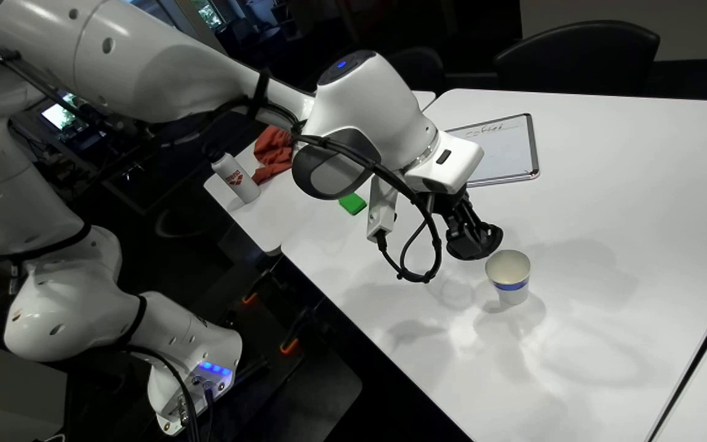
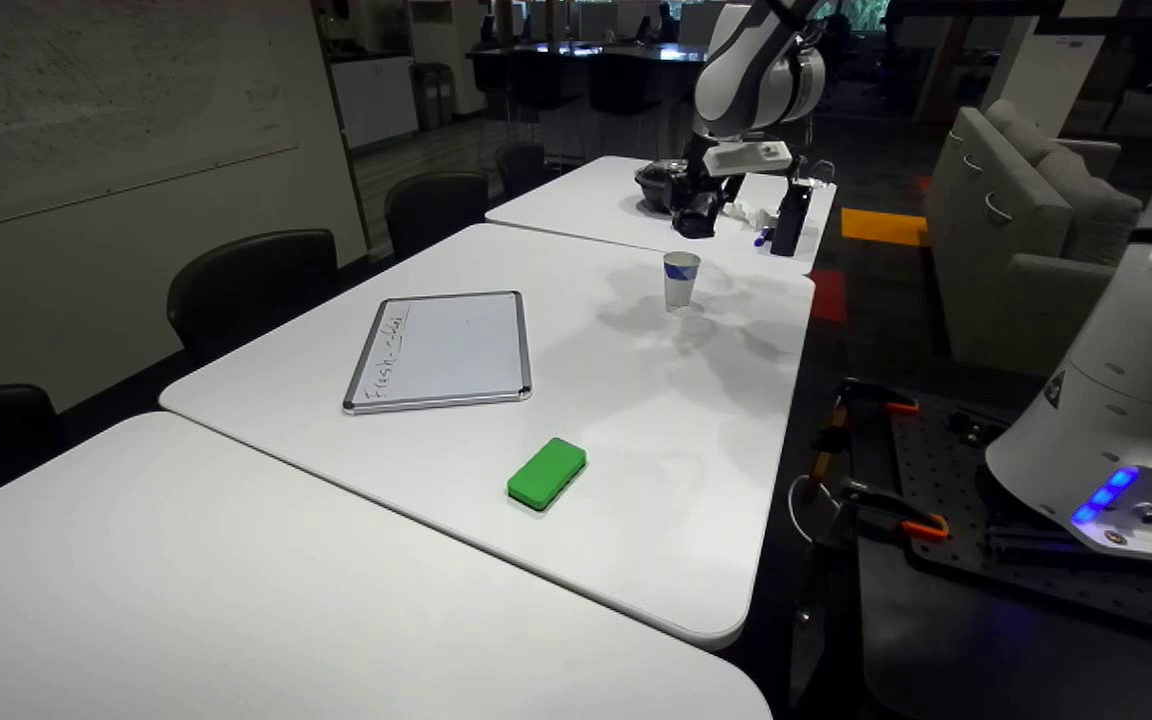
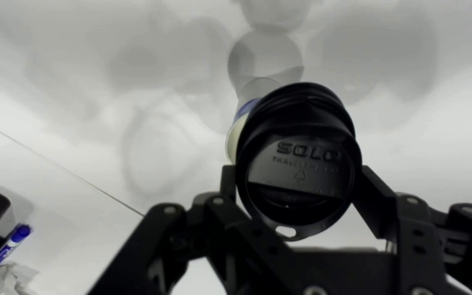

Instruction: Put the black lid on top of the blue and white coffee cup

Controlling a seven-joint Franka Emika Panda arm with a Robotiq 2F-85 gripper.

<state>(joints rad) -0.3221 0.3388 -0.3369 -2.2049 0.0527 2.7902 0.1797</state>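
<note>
The blue and white coffee cup [image 1: 507, 279] stands upright and open on the white table; it also shows in an exterior view [image 2: 679, 282]. My gripper [image 3: 297, 178] holds the black lid [image 3: 300, 157], one finger on each side of its rim. The lid's top, with raised lettering, faces the wrist camera. The lid hides part of the cup [image 3: 244, 114] in the wrist view. In an exterior view the gripper [image 1: 465, 232] is held above the table, close beside and above the cup's rim, with the lid [image 1: 491, 236] in its grip. The lid also shows dark under the gripper [image 2: 694, 222].
A small whiteboard [image 2: 446, 345] and a green eraser [image 2: 547, 473] lie on the table. On the adjoining table are a black bowl [image 2: 652, 186], a black upright object [image 2: 789, 220] and a blue marker [image 3: 10, 246]. A white bottle [image 1: 237, 178] and red cloth [image 1: 274, 152] are behind the arm.
</note>
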